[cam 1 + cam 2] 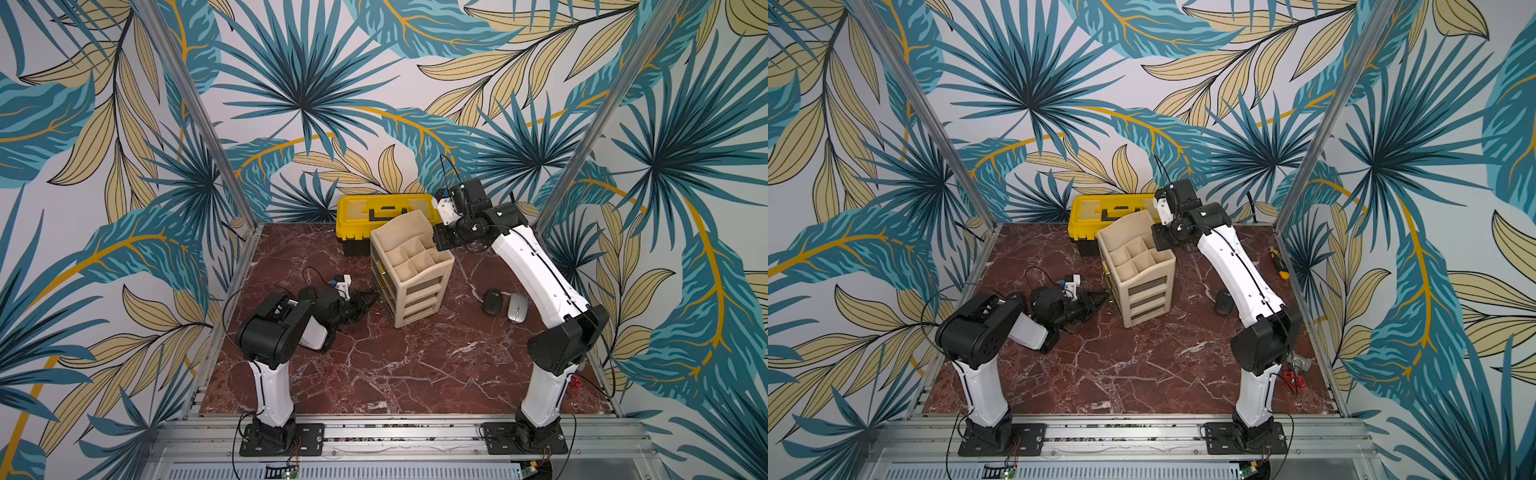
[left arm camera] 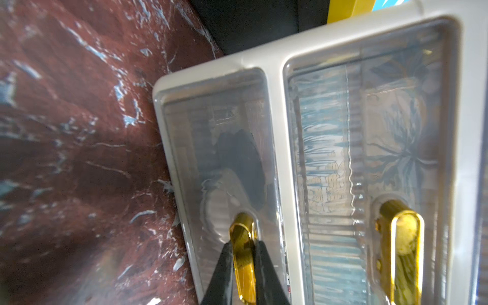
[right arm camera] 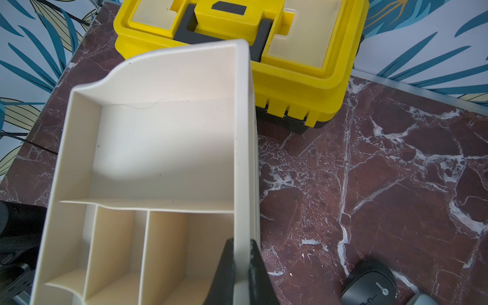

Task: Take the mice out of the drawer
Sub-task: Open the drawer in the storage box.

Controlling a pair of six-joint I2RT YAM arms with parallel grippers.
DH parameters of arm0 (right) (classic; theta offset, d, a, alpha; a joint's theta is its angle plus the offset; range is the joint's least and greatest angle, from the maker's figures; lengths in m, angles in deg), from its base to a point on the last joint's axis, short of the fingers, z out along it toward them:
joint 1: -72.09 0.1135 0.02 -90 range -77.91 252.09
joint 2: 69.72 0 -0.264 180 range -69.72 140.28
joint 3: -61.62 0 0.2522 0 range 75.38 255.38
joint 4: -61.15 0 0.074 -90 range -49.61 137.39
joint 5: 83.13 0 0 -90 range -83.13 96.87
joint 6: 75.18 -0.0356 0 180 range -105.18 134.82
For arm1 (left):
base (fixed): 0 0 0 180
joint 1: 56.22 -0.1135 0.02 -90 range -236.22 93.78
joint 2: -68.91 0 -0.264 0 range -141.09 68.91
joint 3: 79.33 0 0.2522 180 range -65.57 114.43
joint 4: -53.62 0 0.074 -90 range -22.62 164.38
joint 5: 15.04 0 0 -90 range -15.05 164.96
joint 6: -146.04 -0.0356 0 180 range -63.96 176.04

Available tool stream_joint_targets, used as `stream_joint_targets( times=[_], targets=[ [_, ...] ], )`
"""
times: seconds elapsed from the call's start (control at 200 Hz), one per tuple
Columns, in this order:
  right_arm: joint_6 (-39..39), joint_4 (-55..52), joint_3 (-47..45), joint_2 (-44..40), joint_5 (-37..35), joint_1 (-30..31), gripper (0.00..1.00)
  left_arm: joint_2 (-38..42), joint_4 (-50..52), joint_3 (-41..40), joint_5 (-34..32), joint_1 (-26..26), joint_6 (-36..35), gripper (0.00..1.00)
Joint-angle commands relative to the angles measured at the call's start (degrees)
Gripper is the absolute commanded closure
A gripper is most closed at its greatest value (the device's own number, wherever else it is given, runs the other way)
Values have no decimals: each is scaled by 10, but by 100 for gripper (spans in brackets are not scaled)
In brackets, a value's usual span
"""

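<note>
A cream drawer organiser stands mid-table. My left gripper is shut on the gold handle of the bottom drawer, the one nearest the table, and its clear front looks pushed in. Behind that front is a dark blurred shape; I cannot tell whether it is a mouse or a reflection. My right gripper is shut on the organiser's side wall at the top rim. Two mice lie on the table to its right: a black mouse and a silver-grey mouse.
A yellow toolbox stands right behind the organiser against the back wall. A yellow-and-black utility knife lies by the right edge. A small red object sits near the right arm's base. A second gold handle belongs to the drawer above.
</note>
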State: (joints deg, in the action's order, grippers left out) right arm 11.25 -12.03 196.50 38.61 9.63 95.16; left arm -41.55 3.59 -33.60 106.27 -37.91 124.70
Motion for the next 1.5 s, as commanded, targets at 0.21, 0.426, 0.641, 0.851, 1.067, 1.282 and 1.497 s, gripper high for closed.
stream_joint_targets(
  times=[0.21,0.426,0.641,0.851,1.067,1.282,1.497],
  targets=[
    [10,-76,-6,54,-84,-10,100,63,82,-4,105,-41,-70,97],
    [19,-86,9,58,-91,-16,100,132,221,20,133,-46,-139,97],
    [25,-92,7,55,-107,-23,100,158,329,60,189,-53,-198,96],
    [26,-92,15,48,-96,-27,100,152,333,66,195,-56,-204,97],
    [22,-86,24,40,-75,-26,100,137,262,65,199,-55,-154,97],
    [26,-74,27,27,-45,-19,100,136,216,87,209,-46,-109,97],
    [30,-76,52,31,-38,-14,100,152,239,126,211,-23,-103,96]
  ],
)
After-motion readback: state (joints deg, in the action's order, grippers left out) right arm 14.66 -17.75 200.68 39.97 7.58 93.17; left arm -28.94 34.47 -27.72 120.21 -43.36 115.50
